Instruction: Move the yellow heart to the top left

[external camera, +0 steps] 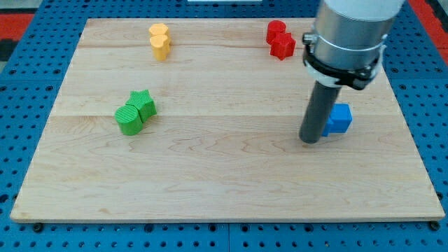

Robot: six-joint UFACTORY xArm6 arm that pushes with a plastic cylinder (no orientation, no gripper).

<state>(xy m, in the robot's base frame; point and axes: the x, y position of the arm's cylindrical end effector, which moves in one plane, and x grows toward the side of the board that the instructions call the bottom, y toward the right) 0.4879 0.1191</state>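
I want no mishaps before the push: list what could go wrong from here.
1. My tip stands beside the blue block, far from the yellow heart; setting off carelessly could knock the blue block.
2. The heart touches another yellow block; a push may drag both.
3. The heart lies near the board's top edge; a push could slide it off.

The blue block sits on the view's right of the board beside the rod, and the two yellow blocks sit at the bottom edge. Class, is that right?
Not quite. The blue block is indeed on the view's right, beside my tip. But the camera view shows the two yellow blocks near the board's top edge, left of centre, not at the bottom.
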